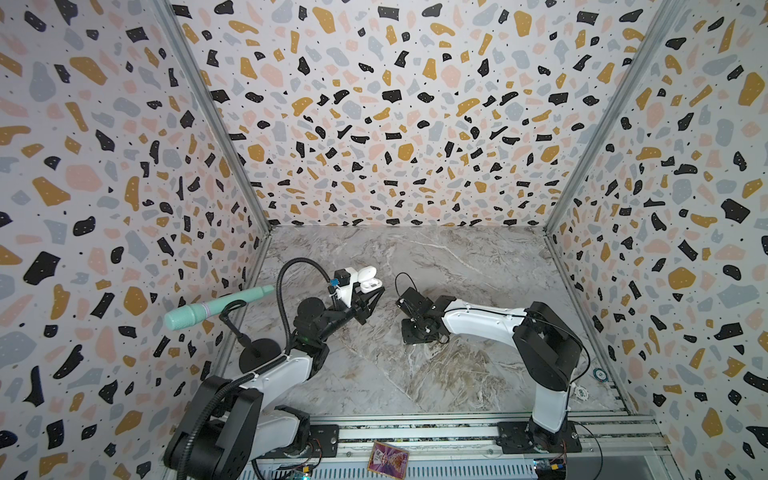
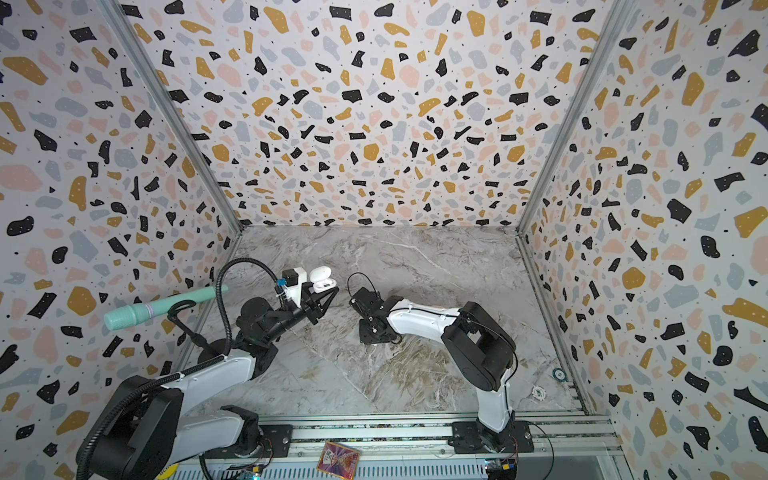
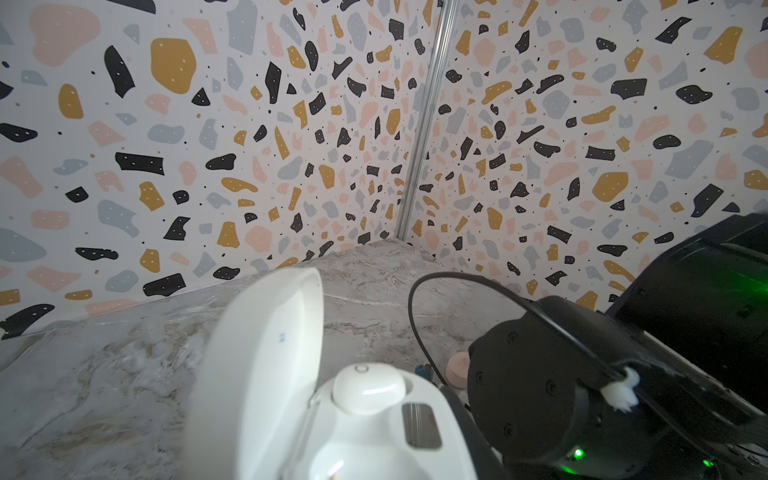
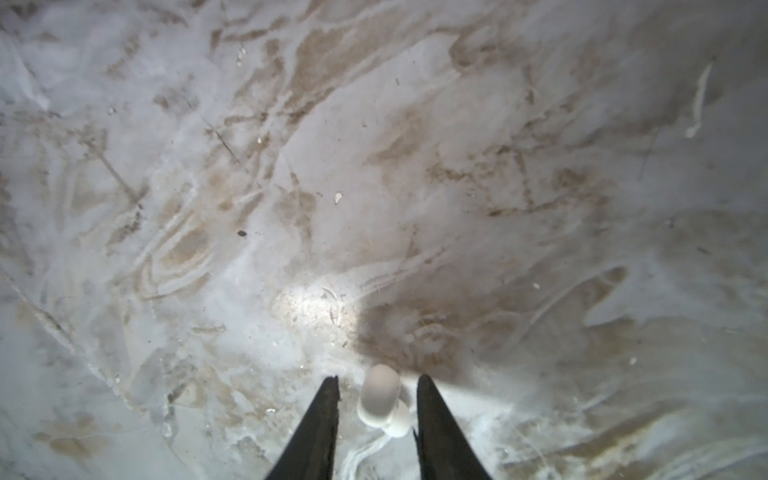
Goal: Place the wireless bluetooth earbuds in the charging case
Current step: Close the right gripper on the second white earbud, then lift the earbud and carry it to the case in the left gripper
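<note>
My left gripper (image 1: 373, 294) is raised above the table and shut on the white charging case (image 1: 370, 282), whose lid stands open. In the left wrist view the case (image 3: 374, 436) has one white earbud (image 3: 368, 392) seated in a socket beside the lid (image 3: 257, 374). The socket nearest the camera looks empty. My right gripper (image 4: 377, 380) points down at the marble table. Its two black fingers (image 4: 324, 419) stand on either side of a loose white earbud (image 4: 379, 395), with a gap on one side. In both top views the right wrist hides that earbud.
A mint microphone (image 1: 216, 309) on a black stand (image 1: 259, 353) leans in from the left wall. Two poker chips (image 1: 598, 374) lie at the right wall and a card (image 1: 388, 457) on the front rail. A pale pink rounded thing (image 3: 457, 369) shows behind the right wrist.
</note>
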Tool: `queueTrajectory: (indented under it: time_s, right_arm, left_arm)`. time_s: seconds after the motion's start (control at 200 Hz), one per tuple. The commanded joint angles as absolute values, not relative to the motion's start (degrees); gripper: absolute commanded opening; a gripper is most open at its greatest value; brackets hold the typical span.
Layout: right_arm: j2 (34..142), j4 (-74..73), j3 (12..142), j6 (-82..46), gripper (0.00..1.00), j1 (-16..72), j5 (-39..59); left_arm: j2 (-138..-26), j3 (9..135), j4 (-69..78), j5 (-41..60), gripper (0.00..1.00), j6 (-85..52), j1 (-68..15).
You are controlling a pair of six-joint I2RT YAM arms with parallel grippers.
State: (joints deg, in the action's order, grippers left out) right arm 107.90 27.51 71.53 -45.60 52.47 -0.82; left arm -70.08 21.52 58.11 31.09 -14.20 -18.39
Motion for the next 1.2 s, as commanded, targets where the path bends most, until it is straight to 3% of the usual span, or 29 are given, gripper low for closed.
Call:
queueTrajectory:
  time_s: [0.0, 0.646, 1.197]
  right_arm:
    - [108.5, 29.7, 73.8, -45.3, 0.31, 52.7, -1.2]
    - [111.0, 34.1, 74.2, -44.2, 0.14, 53.8, -3.7]
    - [92.8, 26.5, 66.0, -43.9, 0.14, 51.1, 3.1]
  left_arm:
    - [-69.3, 22.3, 60.9, 32.0, 0.17, -13.7, -18.5]
    - [-69.4, 22.4, 61.0, 32.5, 0.17, -14.1, -18.5]
    - [-72.2, 23.4, 63.4, 33.3, 0.18, -14.9, -23.1]
